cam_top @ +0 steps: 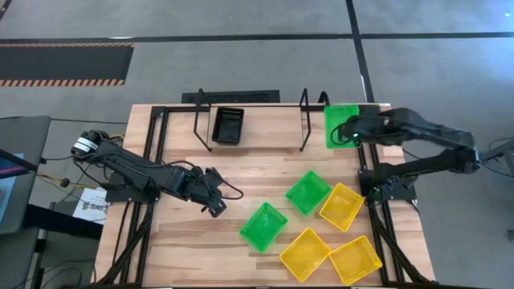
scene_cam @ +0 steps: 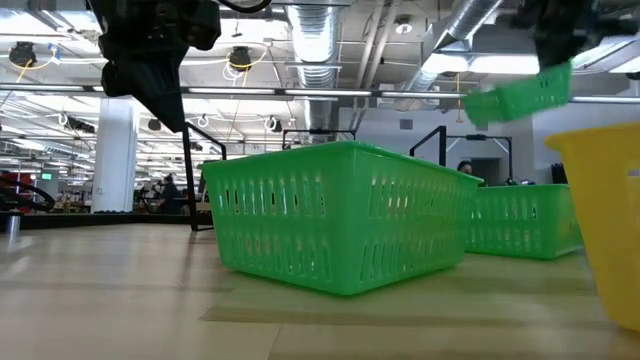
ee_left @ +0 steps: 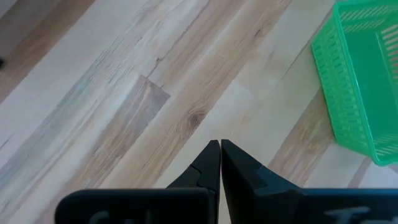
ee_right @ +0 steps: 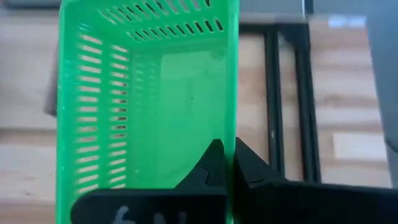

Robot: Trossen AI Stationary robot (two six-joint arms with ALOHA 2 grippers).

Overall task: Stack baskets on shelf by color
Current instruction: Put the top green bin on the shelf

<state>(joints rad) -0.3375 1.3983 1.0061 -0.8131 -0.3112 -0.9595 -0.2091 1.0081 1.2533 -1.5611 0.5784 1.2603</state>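
Observation:
My right gripper (ee_right: 229,150) is shut on a green basket (cam_top: 340,124) and carries it in the air just right of the shelf (cam_top: 253,143); the low view shows that basket (scene_cam: 520,97) high up. A black basket (cam_top: 227,125) stands on the shelf's plank, near its left end. Two more green baskets (cam_top: 308,191) (cam_top: 263,225) and three yellow baskets (cam_top: 341,206) (cam_top: 305,253) (cam_top: 354,261) rest on their bottoms on the table. My left gripper (cam_top: 215,205) hovers shut over bare wood, left of the green baskets. My right gripper pinches the green basket's long side wall (ee_right: 232,118), the one toward the table's right, near one end. One finger (ee_right: 213,163) is inside the basket and one (ee_right: 249,167) outside. The fingers come from above, pointing down. The basket is lifted clear and slightly tilted.
The shelf's black wire uprights (cam_top: 305,120) stand at both ends of the plank; the plank's middle and right part are bare. Black frame rails (cam_top: 371,172) run along the table's right and left sides. Bare wood lies between my left gripper and the shelf.

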